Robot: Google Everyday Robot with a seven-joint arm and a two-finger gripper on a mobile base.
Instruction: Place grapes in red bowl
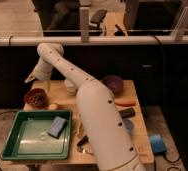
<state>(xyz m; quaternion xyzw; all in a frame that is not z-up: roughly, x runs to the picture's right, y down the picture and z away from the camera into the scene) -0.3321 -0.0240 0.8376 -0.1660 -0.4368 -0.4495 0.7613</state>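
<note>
Hand (32, 78) is parked at the far left corner of the surface (137, 145), just above and behind the red bowl (36, 98), and honestly I can't tell if it's open or shut or holding anything from where I'm standing. The grapes (37, 99) look to be already sitting in that bowl, a dark bumpy cluster filling the middle.

Biggest worry, I'd say: the fat white arm (99, 125) sweeps right across the surface, so a sloppy pull-back could bump things. Next, the bowl sits close to the left edge, so a nudge from the hand could slide it off or tip the grapes out.

Stuff-wise, largest first: the arm is smooth glossy plastic, tube-shaped. The green tray (17, 145) at the near left corner is a shallow hard rectangle with a blue sponge-looking block (57, 126) in it. The purple bowl (114, 84) at the far edge is round and dark. The red bowl is small with a smooth rim. A little yellowish fruit (52, 106) sits right beside it and could roll.
</note>
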